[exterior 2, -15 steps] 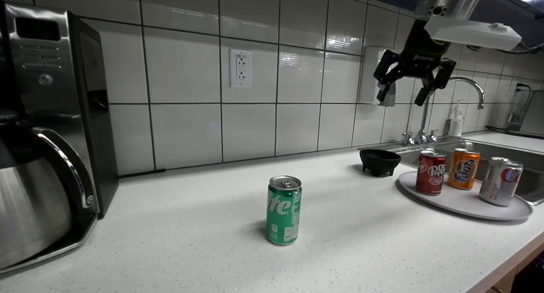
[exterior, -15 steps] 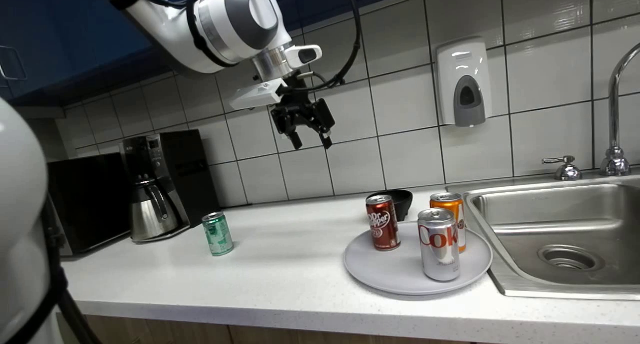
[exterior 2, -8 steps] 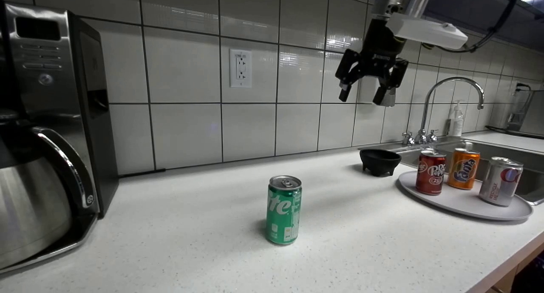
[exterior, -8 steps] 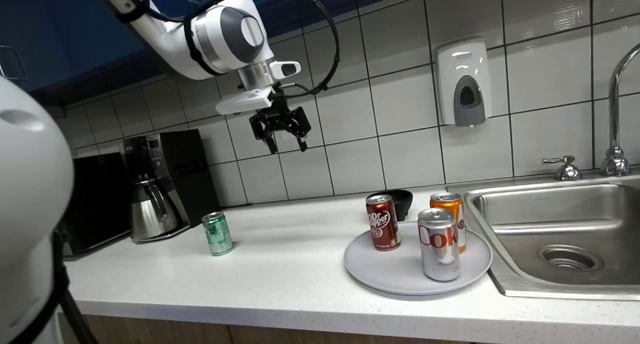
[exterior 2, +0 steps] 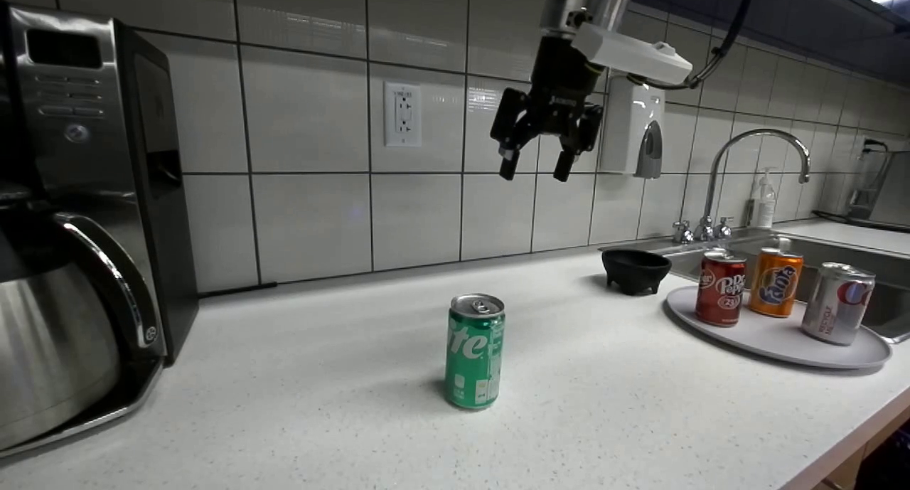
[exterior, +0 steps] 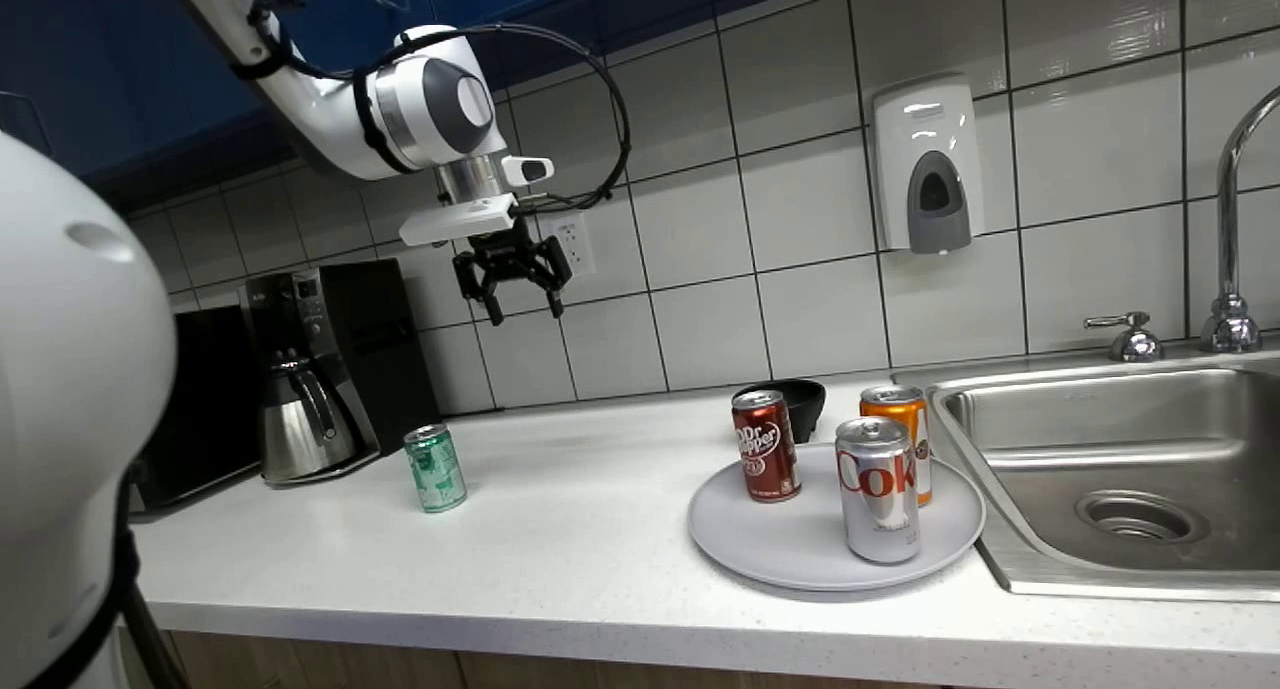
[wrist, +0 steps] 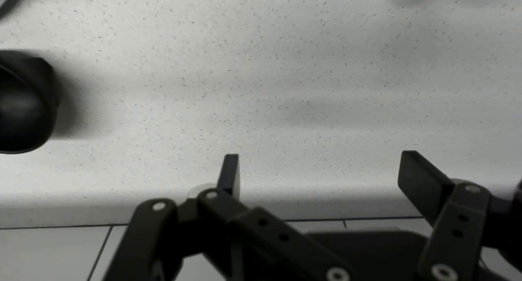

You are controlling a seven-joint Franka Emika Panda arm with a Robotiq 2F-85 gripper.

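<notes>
My gripper hangs high above the counter, pointing down, with its jaws wide apart and nothing between them. In an exterior view the gripper is up and back from a green Sprite can, which stands upright alone. On a round grey plate stand a Dr Pepper can, a silver Coke can and an orange Fanta can. A black footed bowl sits behind the plate. In the wrist view, speckled counter shows beyond the open fingers; the bowl is at the left edge.
A coffee maker with a steel carafe stands at the left, near the tiled wall. The sink with its faucet lies beyond the plate. A soap dispenser is on the wall; blue cabinets hang above.
The arm has swung leftward in both exterior views, away from the plate and toward the Sprite can's side, sinking slightly. The jaws have stayed open; the cans, plate and bowl have not moved.
</notes>
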